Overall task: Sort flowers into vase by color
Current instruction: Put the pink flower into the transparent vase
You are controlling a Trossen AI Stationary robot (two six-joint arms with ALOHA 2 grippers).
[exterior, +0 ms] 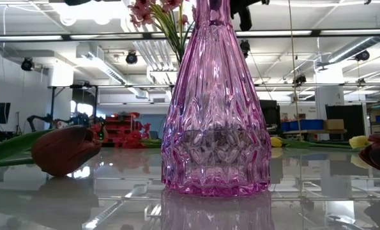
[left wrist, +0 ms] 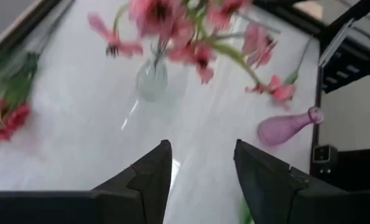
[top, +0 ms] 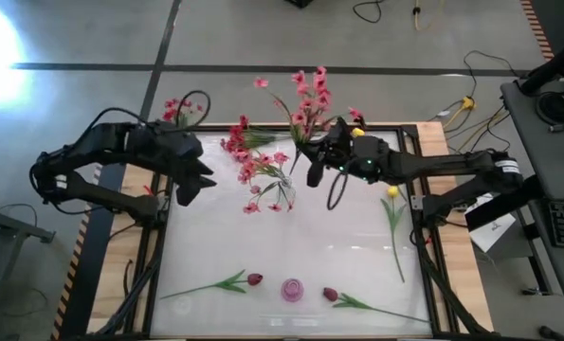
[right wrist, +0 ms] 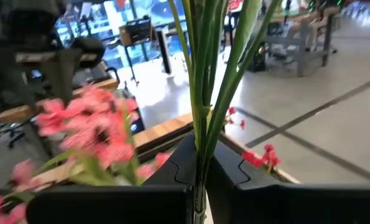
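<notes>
**Right gripper clamps a pink spray above the table's far edge**

The right gripper (right wrist: 200, 171) has its fingers clenched on the green stems of a pink blossom spray (top: 310, 95), which fans out past the table's far edge. The left gripper (left wrist: 200, 171) hangs with fingers spread, grasping nothing, above the white table (top: 291, 237) near a clear vase (left wrist: 152, 79) already holding pink blossoms. A pink vase (exterior: 215, 108) stands near the front edge, flanked by two dark red buds (top: 254, 279). A yellow tulip (top: 392, 192) lies at the right; red sprays (top: 234, 142) lie beside the clear vase.
</notes>
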